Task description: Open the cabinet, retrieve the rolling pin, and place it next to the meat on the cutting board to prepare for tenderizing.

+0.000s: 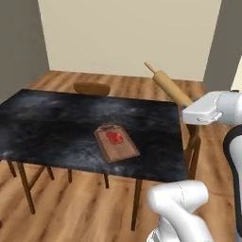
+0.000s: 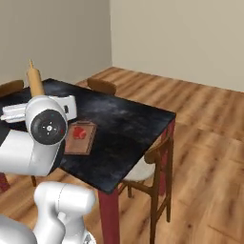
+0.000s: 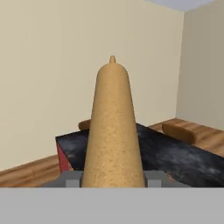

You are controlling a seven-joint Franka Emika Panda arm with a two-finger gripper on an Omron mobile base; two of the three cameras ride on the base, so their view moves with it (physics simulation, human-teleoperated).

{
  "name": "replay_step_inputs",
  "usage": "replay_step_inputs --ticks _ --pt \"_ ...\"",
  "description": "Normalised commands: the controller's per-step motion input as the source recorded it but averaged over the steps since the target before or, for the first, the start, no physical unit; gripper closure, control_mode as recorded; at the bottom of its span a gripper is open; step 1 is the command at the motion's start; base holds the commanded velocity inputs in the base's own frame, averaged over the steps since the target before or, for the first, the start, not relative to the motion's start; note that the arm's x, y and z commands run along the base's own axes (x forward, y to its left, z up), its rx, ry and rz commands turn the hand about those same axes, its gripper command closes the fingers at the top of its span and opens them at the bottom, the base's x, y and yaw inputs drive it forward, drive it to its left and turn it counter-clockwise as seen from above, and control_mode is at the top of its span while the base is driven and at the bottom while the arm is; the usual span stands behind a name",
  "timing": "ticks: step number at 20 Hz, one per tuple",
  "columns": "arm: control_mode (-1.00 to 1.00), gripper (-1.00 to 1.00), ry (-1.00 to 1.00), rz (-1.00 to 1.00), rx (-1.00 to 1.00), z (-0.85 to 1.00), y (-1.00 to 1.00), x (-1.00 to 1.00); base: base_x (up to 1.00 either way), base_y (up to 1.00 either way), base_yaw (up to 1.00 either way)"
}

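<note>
A light tan rolling pin is pinched at its near end by the end effector, its long axis pointing up and away from the hand, so that it is carried in the air beside the right edge of the dark bench. The cutting board, with the red meat on its far half, is seen lying flat on the bench, lower than the pin and to its left in the left base view, well apart from it. A lowering leftward move toward the board's free side is judged to be what remains.

Even, soft rendered light, faint shadows, no glare, slightly coarse low-resolution detail
</note>
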Motion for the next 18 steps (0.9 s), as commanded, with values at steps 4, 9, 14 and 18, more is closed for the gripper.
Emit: replay_step_inputs --ticks 4,9,14,18 --pt "1.0 1.0 0.0 0.0 0.0 0.0 0.0 0.0 0.41 0.52 -0.54" --pt "1.0 1.0 0.0 0.0 0.0 0.0 0.0 0.0 0.37 0.62 -0.49" --pt "1.0 1.0 0.0 0.0 0.0 0.0 0.0 0.0 0.34 0.76 -0.44" --pt "1.0 1.0 0.0 0.0 0.0 0.0 0.0 0.0 0.28 0.7 -0.29"
